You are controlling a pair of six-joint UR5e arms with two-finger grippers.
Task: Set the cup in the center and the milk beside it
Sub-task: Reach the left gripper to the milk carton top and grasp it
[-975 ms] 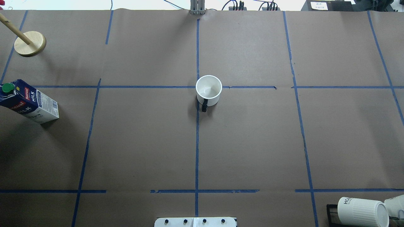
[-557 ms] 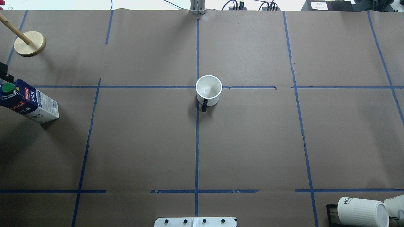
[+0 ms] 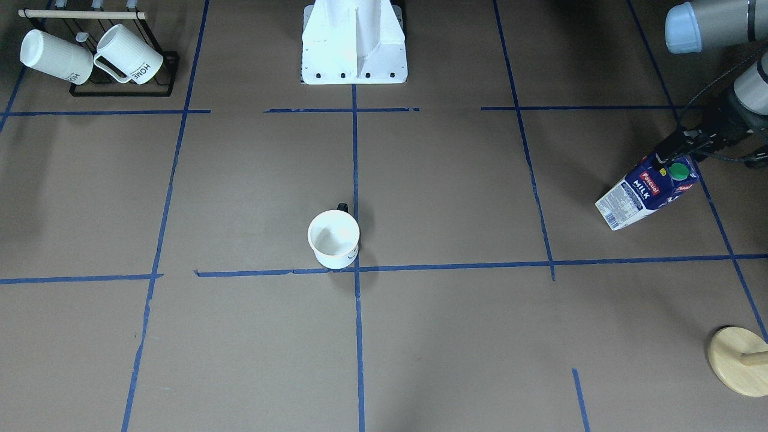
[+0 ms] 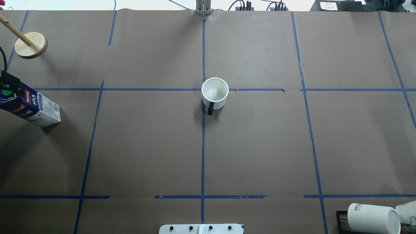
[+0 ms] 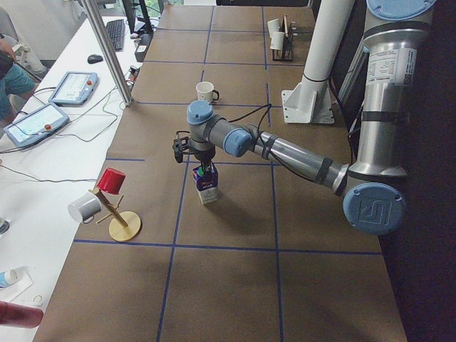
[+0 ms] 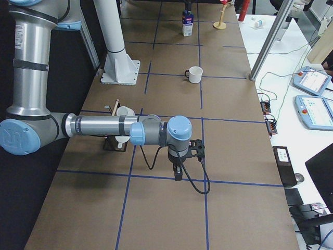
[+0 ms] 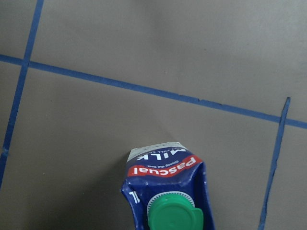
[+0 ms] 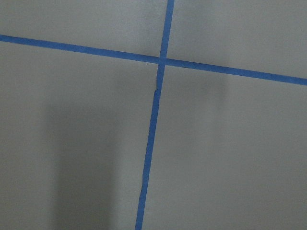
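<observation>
Milk stands upright on the tabletop, well apart from the cup at its nine o'clock in the overhead view; the cup is already set on the center crossing. The left gripper is held just above the green cap; its jaws, and those of the right gripper, are wide apart. Pickup is probably in hand: a firm grasp is called for next, then a carry beside the cup.

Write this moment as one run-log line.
white black-handled mug: at tape crossing | blue-white milk carton: upright, far aside | left gripper: over its cap
</observation>
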